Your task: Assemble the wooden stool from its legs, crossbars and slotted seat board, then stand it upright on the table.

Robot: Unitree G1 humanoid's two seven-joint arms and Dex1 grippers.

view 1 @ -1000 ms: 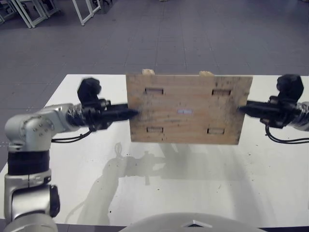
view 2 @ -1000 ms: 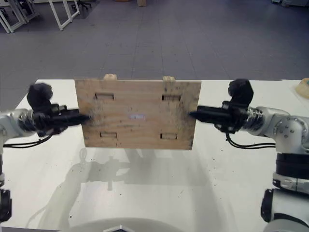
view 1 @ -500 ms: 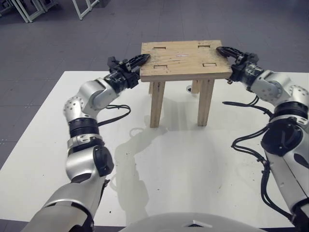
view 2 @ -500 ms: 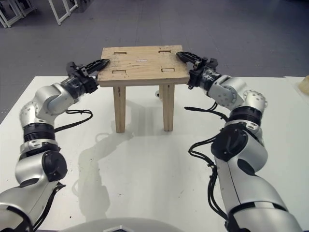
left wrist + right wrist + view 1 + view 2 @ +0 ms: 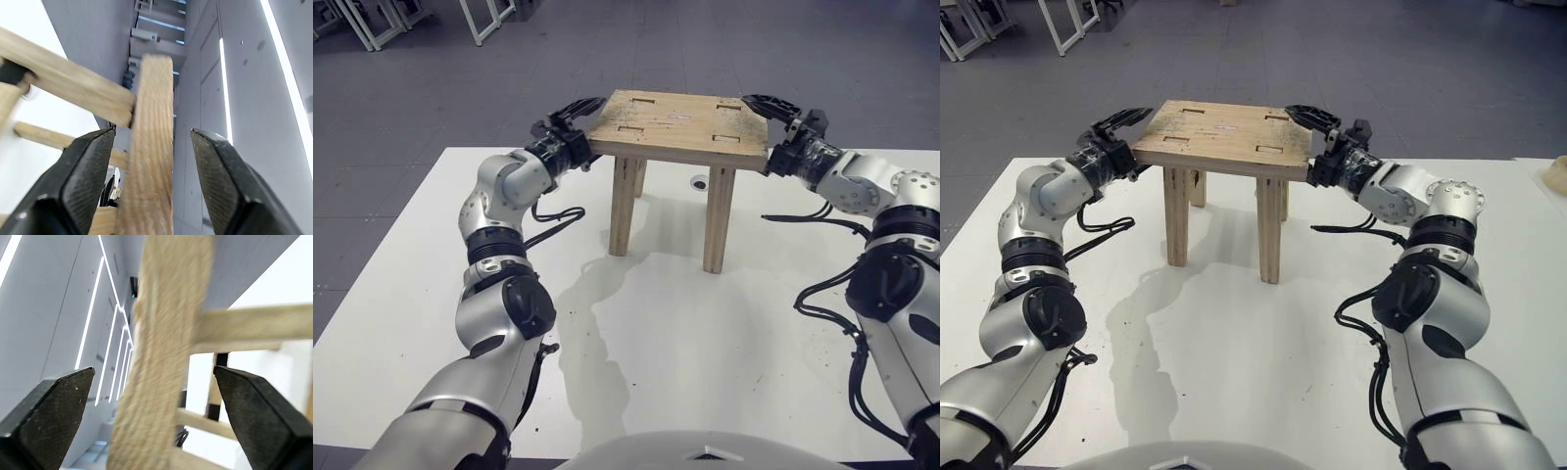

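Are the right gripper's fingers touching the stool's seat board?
Apart. The right wrist view shows the seat board edge-on between the open fingers, with a clear gap on each side.

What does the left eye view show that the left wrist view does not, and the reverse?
The left eye view adds the whole stool standing upright on the white table, four slots in its top, and the right gripper at its right edge. The left wrist view adds the clear gap beside one finger and a crossbar close up. Both show the seat board between the open fingers of the left gripper.
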